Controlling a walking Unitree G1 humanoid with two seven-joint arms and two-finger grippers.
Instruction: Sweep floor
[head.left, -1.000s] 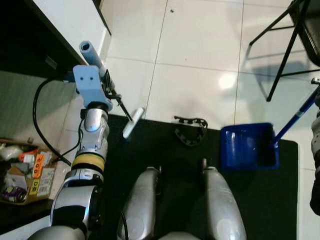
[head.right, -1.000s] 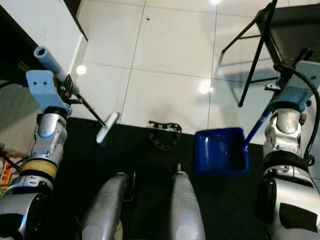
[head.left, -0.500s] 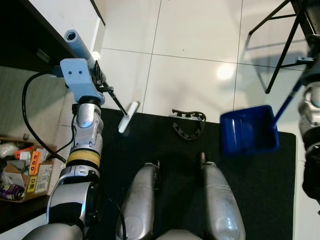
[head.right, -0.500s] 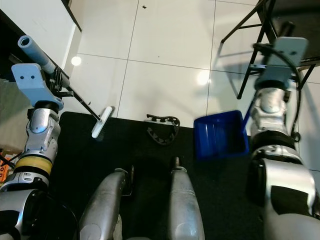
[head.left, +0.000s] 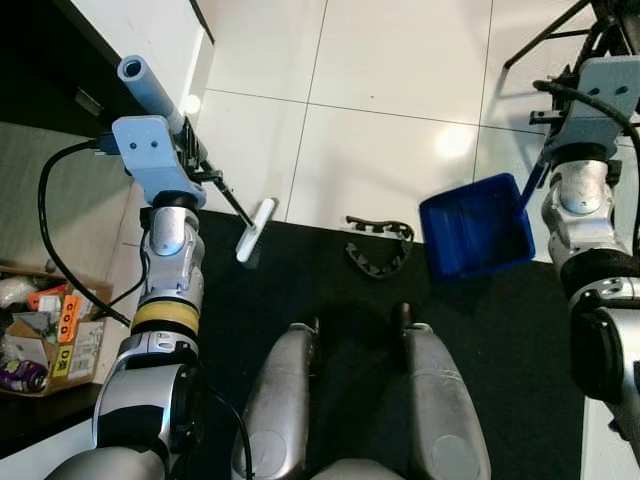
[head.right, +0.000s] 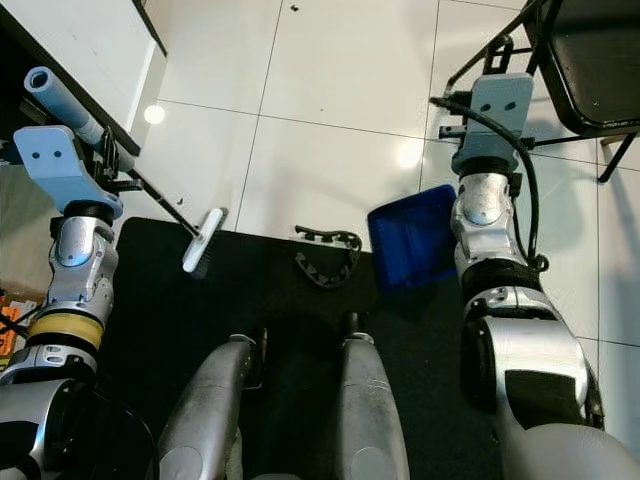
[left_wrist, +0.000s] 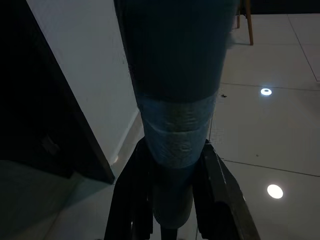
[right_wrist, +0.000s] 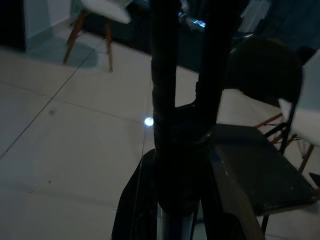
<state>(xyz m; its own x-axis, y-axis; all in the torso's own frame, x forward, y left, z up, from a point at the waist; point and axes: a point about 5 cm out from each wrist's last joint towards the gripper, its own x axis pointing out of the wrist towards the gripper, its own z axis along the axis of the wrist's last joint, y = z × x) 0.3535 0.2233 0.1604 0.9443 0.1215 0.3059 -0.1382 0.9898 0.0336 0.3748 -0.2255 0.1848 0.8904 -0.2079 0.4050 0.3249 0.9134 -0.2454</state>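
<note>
On the black mat (head.left: 330, 290) a black scrap (head.left: 378, 255) lies, while the broom (head.left: 253, 228) is gripped by the left gripper (head.left: 195, 165), and the dustpan (head.left: 474, 226), clamped by the right gripper (head.right: 475, 125), has been swung inward.

- The floor (head.left: 380, 60) is seen to be laid with large glossy white tiles with thin grout lines; ceiling lights are reflected in it.
- A black mat (head.left: 330, 290) is spread on the floor beneath the robot's legs.
- A small black curved object (head.left: 378, 250) is seen lying at the mat's far edge.
- A dark-framed chair (head.right: 560, 70) is stood on the tiles at the right.
- A cardboard box (head.left: 40, 340) of packets is seen at the left.
</note>
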